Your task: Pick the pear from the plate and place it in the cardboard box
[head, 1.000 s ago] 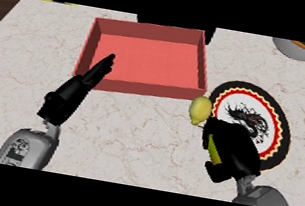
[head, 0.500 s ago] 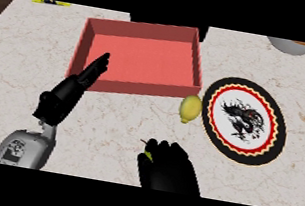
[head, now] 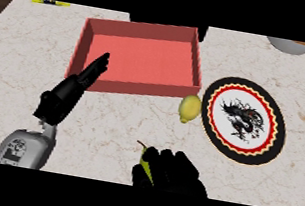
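A yellow-green pear (head: 145, 161) with a short stem sticks out at the left side of my right hand (head: 173, 175), whose fingers are curled round it low in the view, near the counter's front edge. The black plate (head: 214, 130) with a red ring and a dragon design lies at the right with nothing on it. The box (head: 132, 87), red with low walls, stands at the upper middle, well beyond the pear. My left hand (head: 67, 96) is open, its straight fingers pointing up over the box's front-left wall.
A yellow lemon-like fruit (head: 190, 109) lies on the counter between the box's front right corner and the plate. A bowl (head: 291, 45) shows at the top right edge, and a small yellow and black item (head: 51, 2) at the top left.
My right hand has come away from the plate's left rim, down and to the left toward the front edge, carrying the pear. The left hand has held its place.
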